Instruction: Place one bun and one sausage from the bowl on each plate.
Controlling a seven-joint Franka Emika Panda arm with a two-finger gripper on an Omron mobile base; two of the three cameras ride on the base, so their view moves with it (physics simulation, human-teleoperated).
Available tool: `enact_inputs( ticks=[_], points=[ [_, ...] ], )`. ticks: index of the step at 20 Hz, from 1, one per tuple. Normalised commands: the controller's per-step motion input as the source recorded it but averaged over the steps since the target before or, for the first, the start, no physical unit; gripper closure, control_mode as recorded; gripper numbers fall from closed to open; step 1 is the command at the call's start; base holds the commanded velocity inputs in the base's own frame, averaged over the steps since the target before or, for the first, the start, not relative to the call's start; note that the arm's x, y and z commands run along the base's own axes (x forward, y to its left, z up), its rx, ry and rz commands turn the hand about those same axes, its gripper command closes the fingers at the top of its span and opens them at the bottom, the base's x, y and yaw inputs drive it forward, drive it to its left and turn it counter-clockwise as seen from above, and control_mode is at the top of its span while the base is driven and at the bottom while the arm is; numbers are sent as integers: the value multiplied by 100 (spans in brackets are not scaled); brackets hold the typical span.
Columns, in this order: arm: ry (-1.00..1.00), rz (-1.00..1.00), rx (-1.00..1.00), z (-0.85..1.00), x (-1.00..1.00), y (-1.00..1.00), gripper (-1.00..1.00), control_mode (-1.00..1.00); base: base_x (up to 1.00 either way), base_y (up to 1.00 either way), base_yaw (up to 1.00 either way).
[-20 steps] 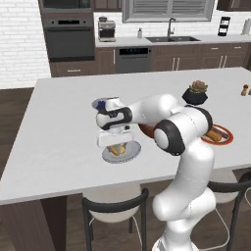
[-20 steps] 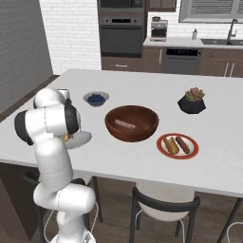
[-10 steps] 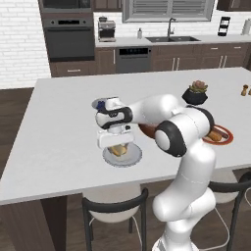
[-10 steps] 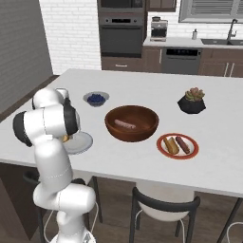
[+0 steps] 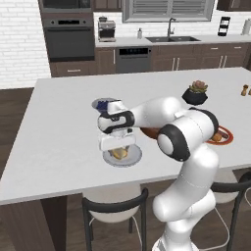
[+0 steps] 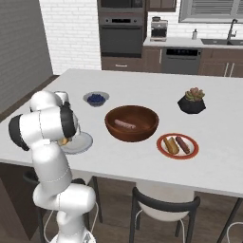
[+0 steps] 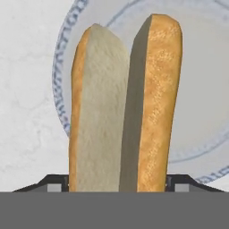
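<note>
Bun held by the end effector (image 5: 119,149) over the grey plate (image 5: 131,158).
The split bun (image 7: 125,107) is gripped between the jaws, directly above the grey plate on the surface (image 6: 142,90). The bowl (image 6: 131,123), holding one sausage (image 6: 124,124), is seen at the plate's 3 o'clock in the right base view; the red plate (image 6: 177,145), already carrying a bun and sausage, lies beyond it.

Bun (image 7: 123,107) over plate (image 7: 201,89); bowl (image 6: 131,123) between it and second plate (image 6: 177,145) with bun, sausage
</note>
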Motion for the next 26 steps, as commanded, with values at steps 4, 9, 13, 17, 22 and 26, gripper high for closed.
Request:
enact_inputs(
  ticks=[4,9,13,17,22,26],
  points=[
    [0,0,1,0,38,-3,-100,-100,0,0,0],
    [-2,0,0,4,-9,-1,-100,-100,0,0,0],
    [-1,0,0,46,-8,-42,-100,-100,0,0,0],
    [0,0,1,55,-4,-74,-100,-100,0,0,0],
    [1,0,2,59,1,-75,-100,-100,0,0,0],
    [4,2,0,41,23,-68,-100,-100,0,0,0]
  ],
)
